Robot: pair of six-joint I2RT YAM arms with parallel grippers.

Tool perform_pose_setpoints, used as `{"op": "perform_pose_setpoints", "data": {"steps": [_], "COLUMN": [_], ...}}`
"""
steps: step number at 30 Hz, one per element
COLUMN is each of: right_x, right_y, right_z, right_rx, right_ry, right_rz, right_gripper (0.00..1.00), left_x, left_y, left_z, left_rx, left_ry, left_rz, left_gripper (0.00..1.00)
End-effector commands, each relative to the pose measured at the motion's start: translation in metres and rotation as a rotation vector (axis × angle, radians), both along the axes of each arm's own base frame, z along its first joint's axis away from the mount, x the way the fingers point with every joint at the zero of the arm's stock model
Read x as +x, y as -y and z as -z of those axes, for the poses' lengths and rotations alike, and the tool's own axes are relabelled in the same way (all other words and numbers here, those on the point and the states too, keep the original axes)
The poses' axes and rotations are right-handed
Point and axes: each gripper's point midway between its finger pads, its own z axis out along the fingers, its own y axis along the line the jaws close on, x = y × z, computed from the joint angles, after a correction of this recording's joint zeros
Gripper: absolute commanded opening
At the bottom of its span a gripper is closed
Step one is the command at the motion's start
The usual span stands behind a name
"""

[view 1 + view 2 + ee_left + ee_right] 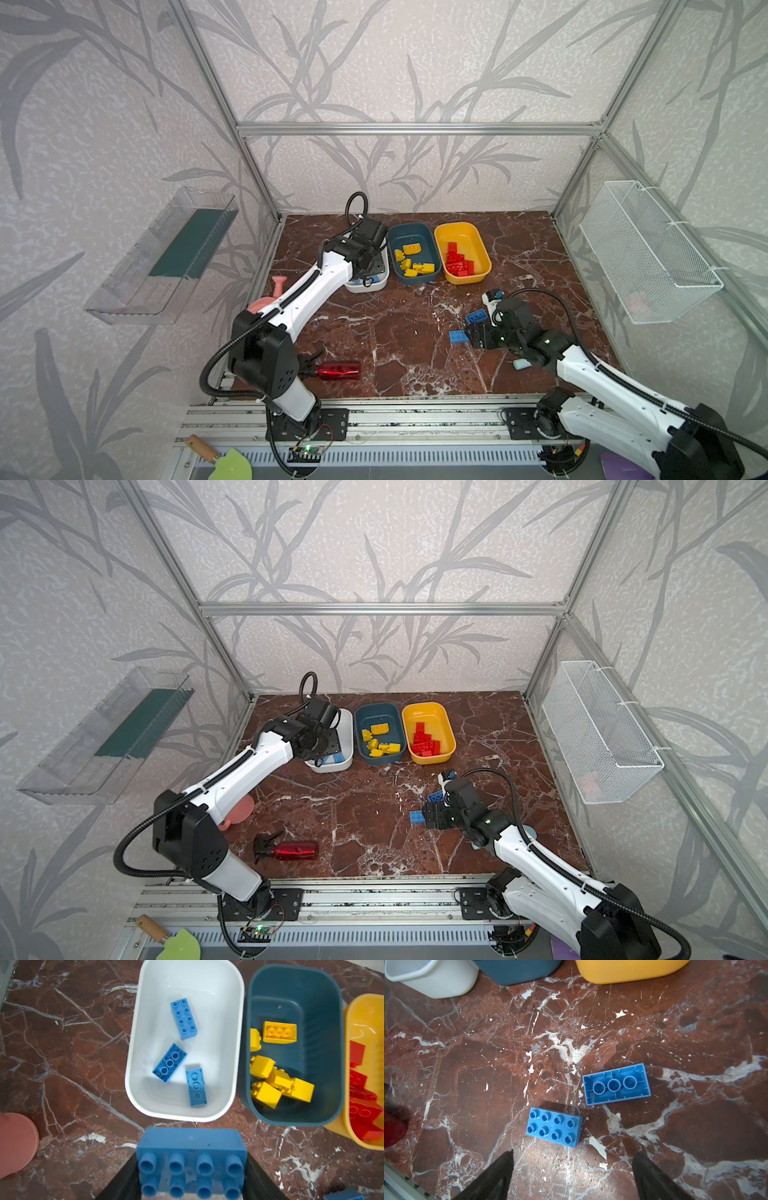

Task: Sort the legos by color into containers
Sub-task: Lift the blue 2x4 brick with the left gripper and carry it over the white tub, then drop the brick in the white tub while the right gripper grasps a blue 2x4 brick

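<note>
Left wrist view alone shows left tool point(191, 1167) clamping blue brick point(191, 1140); right tool point(573, 1155) spread.

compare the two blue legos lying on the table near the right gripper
The nearer lego lies studs up; the farther lego lies flipped, hollow underside showing three tubes. The nearer lego sits just ahead of the open right gripper; the farther lego lies beyond it, off to one side. Both are blue, look the same size, and rest loose on the table, not touching.
</note>
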Motion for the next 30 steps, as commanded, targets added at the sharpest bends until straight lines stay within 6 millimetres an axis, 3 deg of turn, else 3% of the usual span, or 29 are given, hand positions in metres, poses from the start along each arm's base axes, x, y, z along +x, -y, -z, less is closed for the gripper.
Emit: {"op": "perform_pose_setpoints", "data": {"steps": [1, 8, 16, 25, 30], "right_x": [0.002, 0.001, 0.001, -0.002, -0.004], "right_y": [-0.006, -0.014, -0.014, -0.021, -0.023], "right_z": [0.005, 0.012, 0.015, 0.006, -0.004], "right_rx": [0.012, -0.003, -0.034, -0.062, -0.109], "right_ry": [-0.001, -0.027, -0.028, -0.02, 0.011], "right_rz": [-0.016, -0.031, -0.034, -0.05, -0.048], "right_gripper": [0.9, 0.9, 0.9, 0.91, 0.93], "left_x": [0.017, 0.052, 0.066, 0.062, 0.049], "left_y": [-0.01, -0.023, -0.024, -0.028, -0.03], "left_z": [0.011, 0.048, 0.066, 0.042, 0.009], "left_rx": [0.024, 0.031, 0.025, 0.002, -0.028], "left_ry": [-0.043, -0.148, -0.182, -0.134, -0.073], "left_rz": [-0.001, -0.043, -0.06, -0.074, -0.077], "left_gripper": [0.51, 0.5, 0.56, 0.83, 0.95]}}
